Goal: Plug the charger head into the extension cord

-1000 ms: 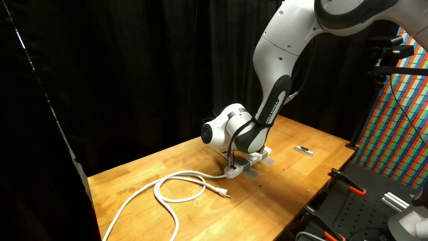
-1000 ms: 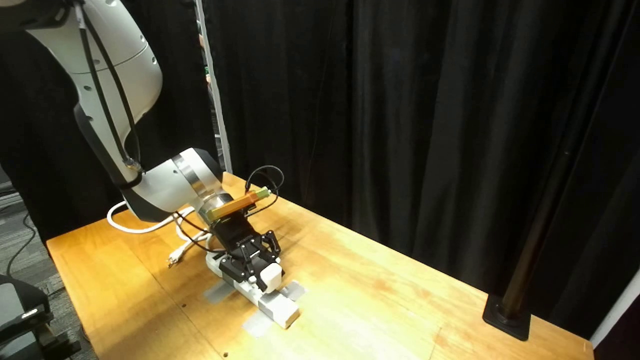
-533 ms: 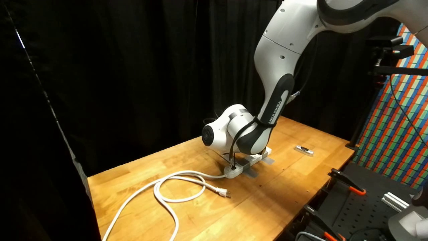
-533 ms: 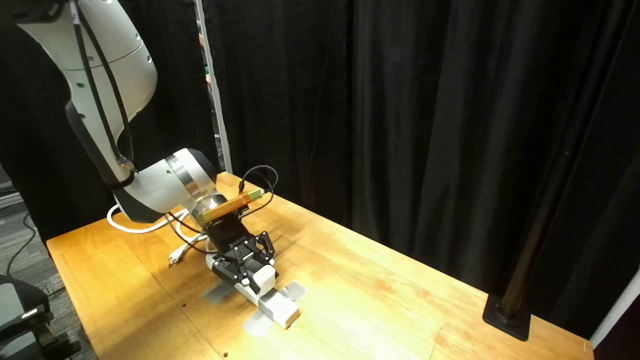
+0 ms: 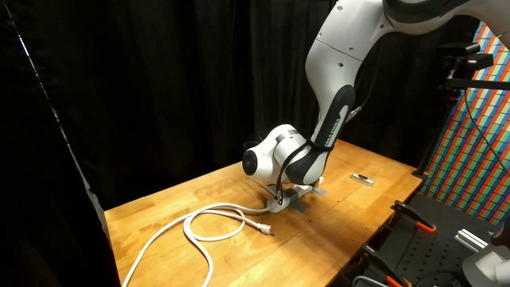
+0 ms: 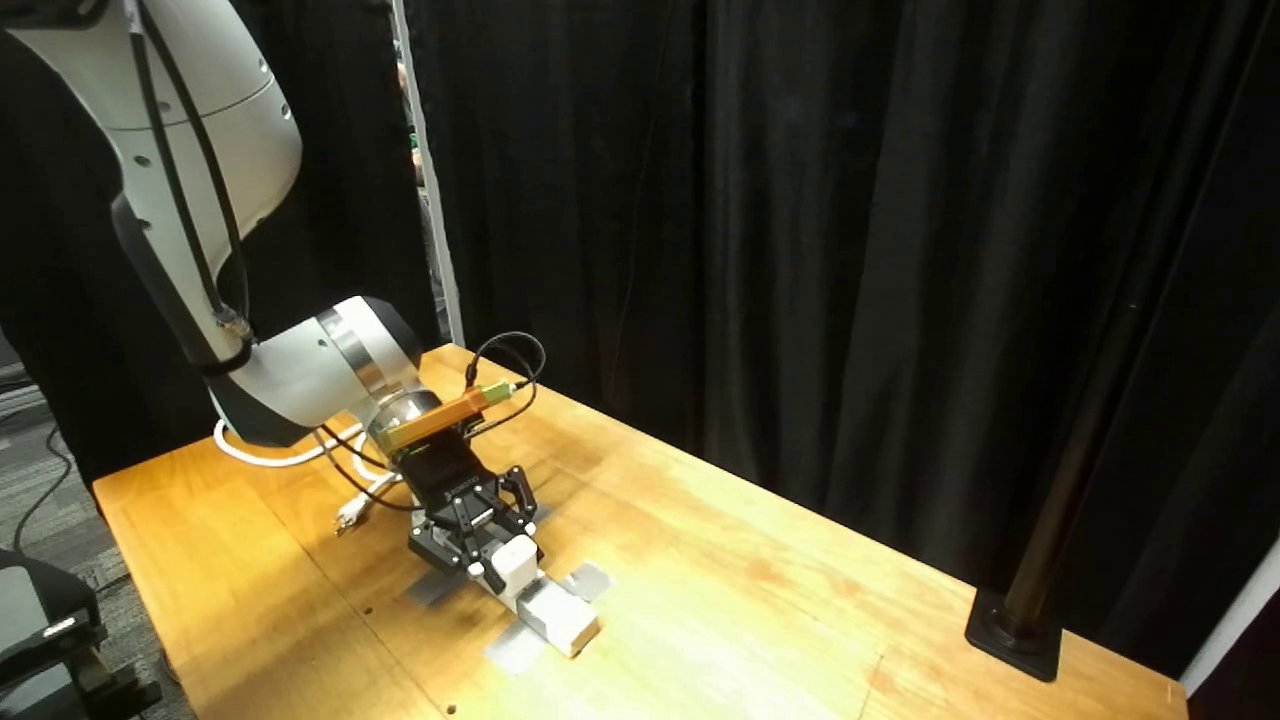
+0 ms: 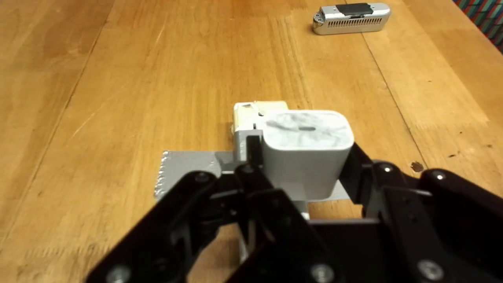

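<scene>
The charger head [image 7: 306, 165], a small white boxy adapter, is held between the fingertips of my gripper [image 6: 515, 563], which is shut on its two sides. It also shows in an exterior view [image 6: 516, 556]. The extension cord's white power strip lies beneath, taped to the table; its bare end shows in both exterior views [image 6: 562, 618] [image 5: 278, 204]. In the wrist view its far end [image 7: 244, 114] shows behind and left of the charger head. The charger's prongs and the sockets under it are hidden. I cannot tell whether charger and strip touch.
The cord's white cable [image 5: 215, 239] loops on the table with its plug [image 5: 265, 229]. Grey tape [image 6: 517, 648] crosses the strip. A small silver device [image 7: 351, 19] lies farther along the table. Orange-tipped clamps [image 5: 426, 227] grip the edge. A black pole base [image 6: 1015, 630] stands at a corner.
My gripper, with the charger head in it, has shifted left in an exterior view, more over the strip. The strip and cable have not moved.
</scene>
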Controlling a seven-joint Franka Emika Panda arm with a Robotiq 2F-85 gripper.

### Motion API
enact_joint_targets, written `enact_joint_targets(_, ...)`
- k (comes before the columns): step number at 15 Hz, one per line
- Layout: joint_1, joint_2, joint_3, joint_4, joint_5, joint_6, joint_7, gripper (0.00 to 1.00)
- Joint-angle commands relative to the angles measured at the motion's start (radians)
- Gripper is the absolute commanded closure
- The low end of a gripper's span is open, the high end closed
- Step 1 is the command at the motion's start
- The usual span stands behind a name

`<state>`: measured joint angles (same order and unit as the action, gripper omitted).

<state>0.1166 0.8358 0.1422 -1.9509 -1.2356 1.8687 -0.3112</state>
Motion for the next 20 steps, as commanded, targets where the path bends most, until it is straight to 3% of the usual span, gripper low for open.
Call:
enact_joint_targets(1, 0.003, -0.038, -0.004, -0.028, -0.004, 0.005, 0.063, 0.77)
enact_joint_targets(12, -0.009, -0.05, -0.009, -0.005, 0.006, -0.003, 0.063, 0.77)
enact_joint_targets(20, -0.026, -0.03, -0.011, 0.02, -0.011, 0.022, -0.018, 0.77)
